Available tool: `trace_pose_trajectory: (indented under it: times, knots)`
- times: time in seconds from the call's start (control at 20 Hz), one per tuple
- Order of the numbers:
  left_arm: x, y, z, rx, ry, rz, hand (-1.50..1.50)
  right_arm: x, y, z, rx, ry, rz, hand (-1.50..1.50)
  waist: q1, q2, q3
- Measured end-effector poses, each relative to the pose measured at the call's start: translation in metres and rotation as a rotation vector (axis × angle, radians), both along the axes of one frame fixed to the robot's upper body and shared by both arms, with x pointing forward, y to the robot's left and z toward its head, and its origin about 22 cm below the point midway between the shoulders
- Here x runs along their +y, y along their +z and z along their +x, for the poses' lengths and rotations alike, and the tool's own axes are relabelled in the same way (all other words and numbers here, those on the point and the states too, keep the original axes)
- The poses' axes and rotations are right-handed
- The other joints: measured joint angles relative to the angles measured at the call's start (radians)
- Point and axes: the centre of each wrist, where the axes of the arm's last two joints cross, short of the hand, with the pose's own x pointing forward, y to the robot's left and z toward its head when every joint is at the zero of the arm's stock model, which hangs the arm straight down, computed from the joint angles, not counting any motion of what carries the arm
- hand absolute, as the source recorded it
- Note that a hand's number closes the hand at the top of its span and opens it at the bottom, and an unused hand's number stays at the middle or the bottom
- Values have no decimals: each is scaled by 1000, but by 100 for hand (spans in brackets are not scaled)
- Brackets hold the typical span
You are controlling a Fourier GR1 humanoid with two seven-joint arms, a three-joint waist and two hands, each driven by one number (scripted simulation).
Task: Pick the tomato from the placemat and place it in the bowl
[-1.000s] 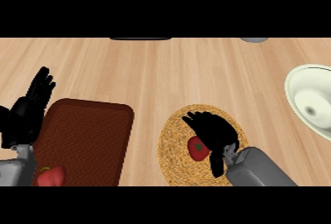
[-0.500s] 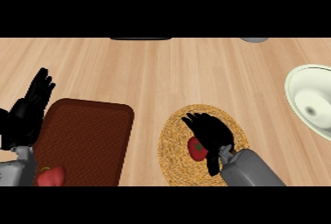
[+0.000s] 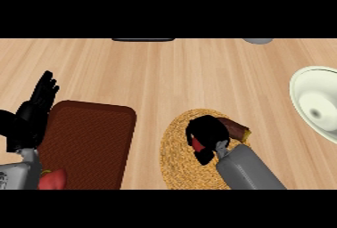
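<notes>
- Near the tabletop's near edge at the left, a red thing [image 3: 52, 179] shows beside the grey left forearm; what it is cannot be told.
- The right forearm [image 3: 247, 169] comes in from the near edge, right of the middle, and reaches onto a round woven placemat [image 3: 178, 153].
- The right hand [image 3: 207, 133] sits over the middle of that placemat with its fingers [image 3: 197, 127] curled down round the tomato [image 3: 196, 143]. Only a sliver of red shows under the hand, on its left side.
- A brown thing [image 3: 236, 128] lies on the placemat just beside the right hand, on its far right side, partly hidden by it.
- Left of the placemat and apart from it, a dark brown rectangular mat [image 3: 89, 142] lies on the tabletop.
- The left hand [image 3: 33, 113] is by the tabletop's left edge, over the brown mat's left side, its fingers straight, held together and pointing toward the far edge, holding nothing.
- The cream bowl [image 3: 309, 95] stands at the tabletop's right edge, well apart from the placemat and cut off by the view.
- At the far edge, a dark flat thing [image 3: 143, 39] and a grey round thing [image 3: 258, 40] show only in part.
</notes>
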Motion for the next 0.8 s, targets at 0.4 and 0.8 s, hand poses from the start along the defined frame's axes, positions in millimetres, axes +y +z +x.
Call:
trace_pose_trajectory:
  times: [0.4,0.8]
  knots:
    - [-7,1,1,2,1,0,0,-3,-13,2,-64,-17,64,150,0,-4,0]
    - [-1,5,-3,-1,1,3,0,-77,-3,39,-183,-508,40,150,-2,5,3]
